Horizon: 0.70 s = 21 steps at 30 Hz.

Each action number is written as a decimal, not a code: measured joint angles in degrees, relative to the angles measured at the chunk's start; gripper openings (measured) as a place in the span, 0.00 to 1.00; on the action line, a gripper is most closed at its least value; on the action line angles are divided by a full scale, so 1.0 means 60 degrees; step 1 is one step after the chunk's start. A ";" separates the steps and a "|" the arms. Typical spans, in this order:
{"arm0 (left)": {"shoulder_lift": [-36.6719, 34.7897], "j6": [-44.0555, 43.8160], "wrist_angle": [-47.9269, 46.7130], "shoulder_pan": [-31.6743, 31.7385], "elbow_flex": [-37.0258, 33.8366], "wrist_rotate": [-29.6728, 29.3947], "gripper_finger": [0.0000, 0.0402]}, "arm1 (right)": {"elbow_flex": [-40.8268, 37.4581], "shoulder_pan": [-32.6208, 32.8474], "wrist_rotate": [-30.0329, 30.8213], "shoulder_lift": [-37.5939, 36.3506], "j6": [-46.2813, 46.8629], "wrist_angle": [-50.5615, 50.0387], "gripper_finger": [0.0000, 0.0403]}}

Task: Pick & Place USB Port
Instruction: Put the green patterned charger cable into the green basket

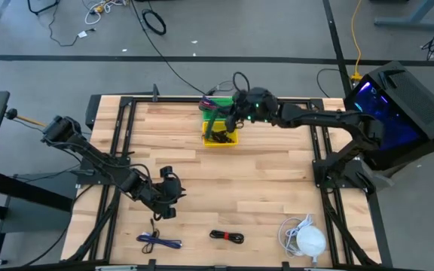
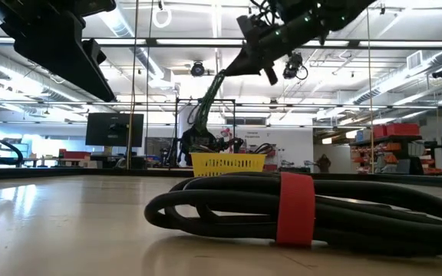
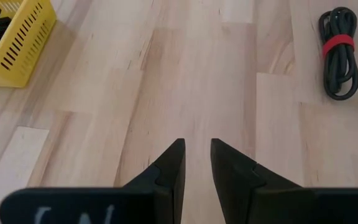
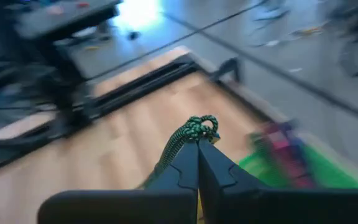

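Observation:
My right gripper (image 1: 230, 114) is raised over the yellow basket (image 1: 221, 138) at the table's far middle and is shut on a green braided cable (image 2: 209, 96). The cable hangs down from it into the basket (image 2: 229, 163). In the right wrist view the cable's looped end (image 4: 195, 128) shows just past the fingertips. My left gripper (image 1: 173, 193) hovers over bare wood near the table's left front, narrowly open and holding nothing (image 3: 197, 148). A black cable bundle with a red strap (image 1: 226, 236) lies on the near table. My right gripper (image 4: 197, 143) pinches the green braided cable near its looped end (image 4: 190, 133), between the free ends of the two fingers. The fingers come slanting down from the table's right. The cable hangs slack below the hold (image 2: 206, 107), and its lower part reaches into the yellow basket.
A green tray (image 1: 218, 104) sits just behind the yellow basket. Along the near edge lie a blue cable (image 1: 159, 242), the black bundle (image 3: 339, 53) and a white cable with a round white piece (image 1: 305, 241). Open wood spans the table's middle (image 1: 262, 181).

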 joint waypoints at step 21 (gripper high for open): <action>0.0000 0.0237 -0.0025 0.0000 0.0000 -0.0075 0.20 | 0.1182 -0.0217 0.4345 0.0877 -0.3091 -0.2465 0.00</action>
